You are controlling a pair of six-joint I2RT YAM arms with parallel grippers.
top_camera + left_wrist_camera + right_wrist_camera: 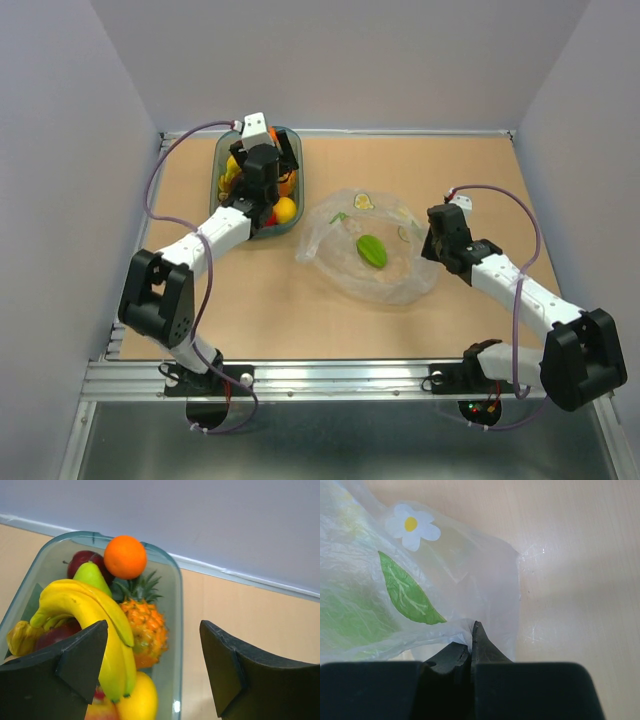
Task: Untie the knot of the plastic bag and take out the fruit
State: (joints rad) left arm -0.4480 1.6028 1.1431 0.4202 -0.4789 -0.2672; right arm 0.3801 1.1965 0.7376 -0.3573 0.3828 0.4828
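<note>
Thin, crinkly clear plastic bag [470, 575] seemed limp and slippery, its edge pinched between the right gripper's [471, 639] closed jaws. Light, hard green toy fruit [371, 250] lay inside, left of them, probably best gripped across its middle. Left gripper [154, 645] gaped wide, empty, over the green-tinted tray [178, 605].

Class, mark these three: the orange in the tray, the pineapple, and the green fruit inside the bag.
orange [125, 556], left wrist view, centre of its skin.
pineapple [145, 630], left wrist view, orange body below crown.
green fruit [371, 250], top view, its middle.
</note>
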